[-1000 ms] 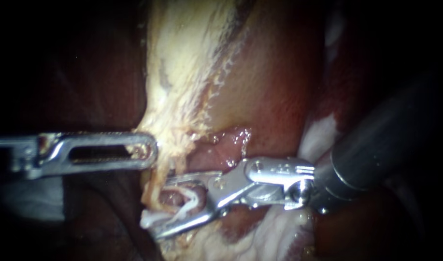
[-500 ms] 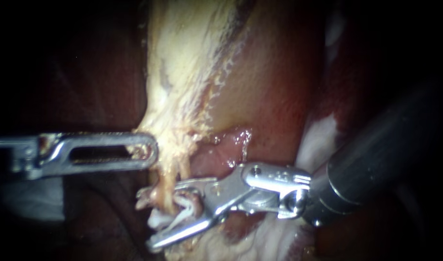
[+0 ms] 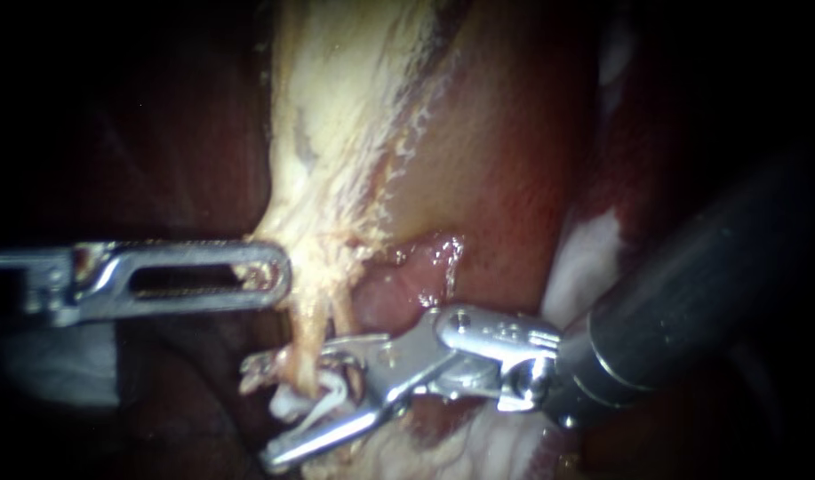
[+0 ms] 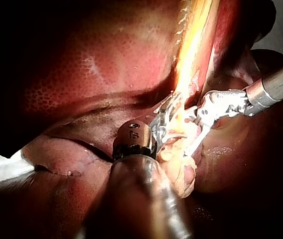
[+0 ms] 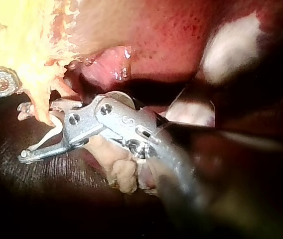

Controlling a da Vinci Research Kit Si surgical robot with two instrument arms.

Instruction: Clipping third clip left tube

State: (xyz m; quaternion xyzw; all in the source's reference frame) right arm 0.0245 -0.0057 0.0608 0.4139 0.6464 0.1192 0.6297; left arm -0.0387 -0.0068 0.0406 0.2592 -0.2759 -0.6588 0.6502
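A pale yellowish tube (image 3: 311, 342) hangs down from the pale fatty tissue (image 3: 336, 160) below the gallbladder. My right instrument (image 3: 258, 416) comes in from the right with its jaws open on either side of this tube. A white clip (image 3: 323, 404) sits between them. In the right wrist view the same open jaws (image 5: 22, 133) straddle the tube (image 5: 43, 107), with the clip (image 5: 54, 130) just behind it. My left instrument (image 3: 263, 274) has slotted jaws, which are shut on the edge of the pale tissue beside the tube. The left wrist view shows this grip (image 4: 165, 115).
Dark red liver (image 3: 505, 142) surrounds the pale band. White tissue (image 3: 585, 258) lies behind the right instrument's dark shaft (image 3: 691, 293). A lump of pale tissue (image 5: 121, 172) hangs under the right instrument's hinge.
My right instrument has slid left and a little down, so its open jaws now reach past the tube. The left instrument holds still.
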